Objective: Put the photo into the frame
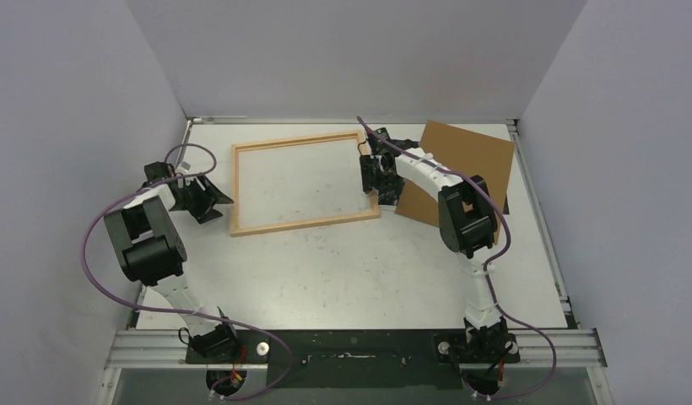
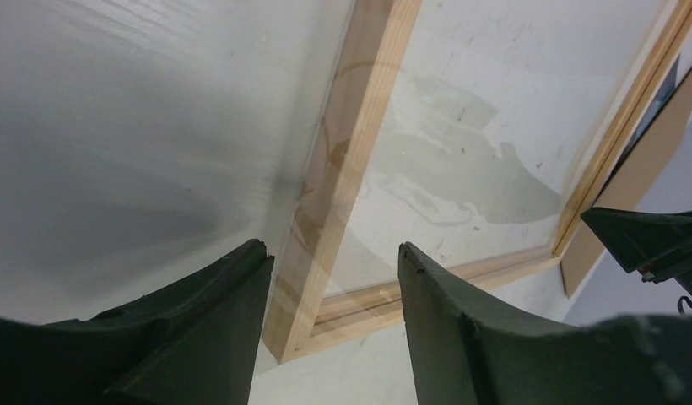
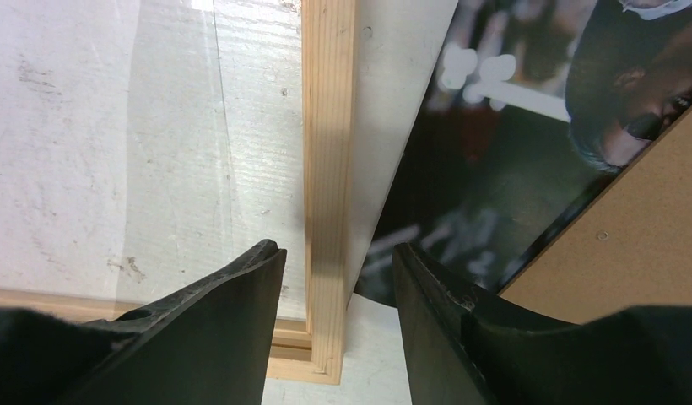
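1. The left gripper has its jaws partly spread, the dark fingers standing just outside the left rail of the frame near its front corner, with a gap showing on the inner side, so nothing is gripped
2. The right gripper is likewise about half spread, straddling the frame's right rail close to the front right corner, with space visible between each finger and the wood
3. The light-wood frame lies flat on the white table, between the two arms
4. The photo, a dark glossy print, lies outside the frame, just beside its right rail
5. A brown backing board overlaps the photo's far side and covers part of it
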You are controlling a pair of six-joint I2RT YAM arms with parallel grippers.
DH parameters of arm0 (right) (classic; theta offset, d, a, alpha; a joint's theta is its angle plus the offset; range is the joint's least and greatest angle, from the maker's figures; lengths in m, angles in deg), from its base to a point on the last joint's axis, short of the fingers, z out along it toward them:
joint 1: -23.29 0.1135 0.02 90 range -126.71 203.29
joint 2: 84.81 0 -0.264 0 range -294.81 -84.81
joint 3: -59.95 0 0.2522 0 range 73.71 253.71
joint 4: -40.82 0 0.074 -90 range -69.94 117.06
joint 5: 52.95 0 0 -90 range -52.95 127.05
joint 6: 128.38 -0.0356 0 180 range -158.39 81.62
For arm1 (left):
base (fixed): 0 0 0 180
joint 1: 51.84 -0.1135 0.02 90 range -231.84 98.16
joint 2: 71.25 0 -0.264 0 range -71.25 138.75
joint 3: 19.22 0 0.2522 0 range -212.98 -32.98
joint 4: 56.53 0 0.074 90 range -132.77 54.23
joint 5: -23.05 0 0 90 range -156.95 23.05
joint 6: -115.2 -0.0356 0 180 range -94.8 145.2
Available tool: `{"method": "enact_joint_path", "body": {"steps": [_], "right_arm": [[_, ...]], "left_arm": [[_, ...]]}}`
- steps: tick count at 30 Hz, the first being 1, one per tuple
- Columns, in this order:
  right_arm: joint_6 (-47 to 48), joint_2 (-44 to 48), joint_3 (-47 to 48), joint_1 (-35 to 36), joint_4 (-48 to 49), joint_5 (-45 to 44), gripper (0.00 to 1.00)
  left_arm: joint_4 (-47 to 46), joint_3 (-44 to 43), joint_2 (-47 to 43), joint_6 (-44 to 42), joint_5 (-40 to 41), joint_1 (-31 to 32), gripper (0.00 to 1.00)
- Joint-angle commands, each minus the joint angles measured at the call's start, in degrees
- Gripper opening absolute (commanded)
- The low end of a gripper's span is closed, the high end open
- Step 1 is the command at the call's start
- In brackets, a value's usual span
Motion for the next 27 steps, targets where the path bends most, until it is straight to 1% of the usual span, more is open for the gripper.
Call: {"method": "enact_joint_path", "body": {"steps": [1, 5, 6, 9, 13, 17, 19, 21, 27], "right_arm": [[-0.51, 5.14, 0.49, -0.84, -0.29, 0.55, 0.51], [-0.51, 5.39, 1.82, -0.99, -0.77, 0.72, 0.51], [-0.51, 5.54, 2.00, -1.05, -0.85, 0.71, 0.51], [-0.56, 6.16, 2.17, -1.11, -0.96, 0.50, 0.51], [-0.75, 6.77, 1.65, -1.26, -0.97, 0.08, 0.51], [-0.99, 7.28, 0.66, -1.36, -0.70, -0.11, 0.51], [-1.20, 7.49, 0.06, -1.49, -0.48, -0.30, 0.51], [-1.57, 7.80, -0.53, -1.69, -0.21, -0.32, 0.51], [-2.69, 9.32, -1.43, -2.43, 0.69, 1.23, 0.51]], "left_arm": [[-2.68, -2.63, 3.45, -0.87, -9.17, -0.64, 0.54], [-0.80, -4.42, 6.57, -1.47, -10.95, -0.95, 0.54], [-0.79, -4.48, 6.83, -1.55, -10.93, -1.00, 0.52], [-0.68, -4.44, 6.73, -1.51, -10.71, -1.29, 0.43], [0.48, -5.19, 6.22, -1.80, -10.01, -2.01, 0.26], [2.20, -6.09, 5.40, -2.28, -8.85, -2.81, 0.16], [3.05, -6.53, 4.72, -2.26, -8.20, -3.32, 0.07], [4.11, -7.16, 4.47, -2.63, -9.04, -3.49, 0.00], [7.21, -10.05, 3.67, -3.07, -12.33, -3.57, 0.00]]}}
